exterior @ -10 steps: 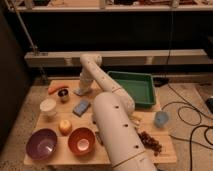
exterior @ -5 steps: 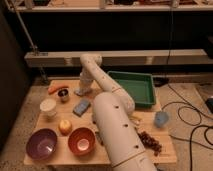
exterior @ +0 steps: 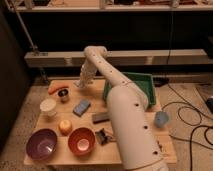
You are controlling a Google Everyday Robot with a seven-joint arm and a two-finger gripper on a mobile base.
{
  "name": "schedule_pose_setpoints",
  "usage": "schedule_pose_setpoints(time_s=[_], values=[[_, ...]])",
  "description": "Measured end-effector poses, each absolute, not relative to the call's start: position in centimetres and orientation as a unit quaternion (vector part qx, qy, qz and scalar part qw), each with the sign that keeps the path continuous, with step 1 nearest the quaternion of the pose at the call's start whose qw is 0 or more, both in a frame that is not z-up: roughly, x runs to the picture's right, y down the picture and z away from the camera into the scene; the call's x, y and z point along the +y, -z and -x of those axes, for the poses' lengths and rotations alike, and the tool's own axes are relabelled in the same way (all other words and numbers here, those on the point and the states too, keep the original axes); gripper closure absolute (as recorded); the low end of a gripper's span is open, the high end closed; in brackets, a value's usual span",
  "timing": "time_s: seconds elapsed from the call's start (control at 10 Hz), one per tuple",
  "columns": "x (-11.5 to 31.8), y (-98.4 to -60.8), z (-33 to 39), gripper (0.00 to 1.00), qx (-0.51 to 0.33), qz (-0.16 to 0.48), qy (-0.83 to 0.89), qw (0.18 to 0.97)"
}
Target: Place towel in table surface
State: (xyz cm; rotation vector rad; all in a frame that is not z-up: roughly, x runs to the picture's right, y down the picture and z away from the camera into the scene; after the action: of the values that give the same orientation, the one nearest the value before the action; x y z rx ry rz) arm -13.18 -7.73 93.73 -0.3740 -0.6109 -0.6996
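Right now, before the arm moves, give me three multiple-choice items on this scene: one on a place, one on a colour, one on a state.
1. The gripper is: A) by the far edge of the table surface, near the carrot; B) over the white cup; C) over the purple bowl.
2. The tray is: A) red; B) green; C) white.
3. The towel is: A) hanging from the gripper; B) inside the tray; C) lying on the table surface.
Key: A, it sits close to the carrot; B, its walls are green; A, it hangs from the gripper.
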Motion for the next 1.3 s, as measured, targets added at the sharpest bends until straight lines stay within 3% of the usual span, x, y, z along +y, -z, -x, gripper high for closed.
schedule_pose_setpoints(time_s=[0.8, 1.1, 1.3], values=[[-18.4, -78.3, 11.0, 1.0, -0.264, 0.062, 0.363, 0.891], [-19.3, -76.9, 11.3, 1.0, -0.265, 0.062, 0.364, 0.891], [-18.7, -78.0, 11.1, 1.0, -0.266, 0.075, 0.361, 0.891]])
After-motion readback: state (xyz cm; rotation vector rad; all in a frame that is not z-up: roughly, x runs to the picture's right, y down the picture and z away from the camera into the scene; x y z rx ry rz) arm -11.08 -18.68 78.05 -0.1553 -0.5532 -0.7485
